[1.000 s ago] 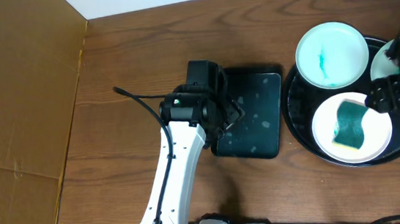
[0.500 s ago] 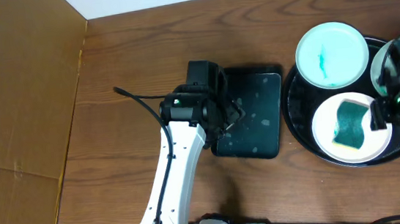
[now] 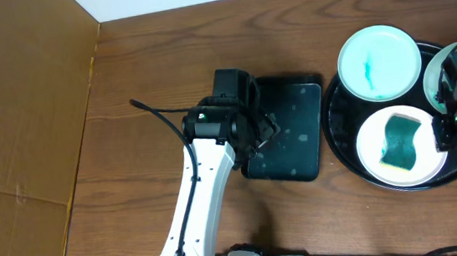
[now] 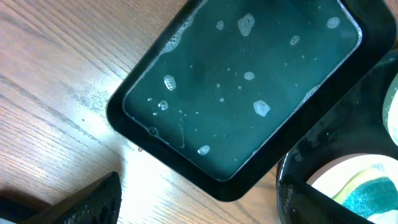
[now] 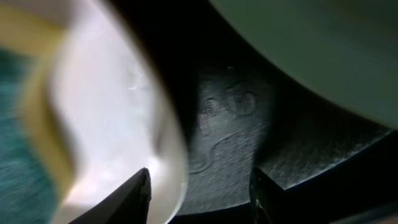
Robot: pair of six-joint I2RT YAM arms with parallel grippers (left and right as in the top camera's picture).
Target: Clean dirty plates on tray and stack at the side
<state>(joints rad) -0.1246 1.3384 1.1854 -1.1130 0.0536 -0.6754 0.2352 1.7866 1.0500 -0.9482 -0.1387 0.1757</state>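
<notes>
As the right arm reaches down at the 3 o'clock side of the tabletop [image 3: 155, 64], the right fingers [image 5: 138, 196] stand apart. One tip is over the white of a plate and the other over black tray floor, with the plate's rim between them — straddling it, not clamped on it as far as I can see.

That plate is the sponge plate [image 3: 369, 144], lying at 6 o'clock in the round tray [image 3: 339, 126] with a green sponge [image 3: 398, 147] on its middle. The fingers are at its 3 o'clock edge.

At 11 o'clock sits the smeared plate [image 3: 393, 45], a teal streak at its centre, and its edge overlaps the tray's rim. A good part of the third plate [image 3: 434, 73] shows at 2 o'clock, the rest hidden under the arm.

Just beside the round tray, towards 9 o'clock, is the rectangular tray [image 4: 227, 190], holding dark water flecked with suds. The left fingers [image 4: 93, 200] hang over its 9 o'clock edge — spread wide, with nothing between them.
</notes>
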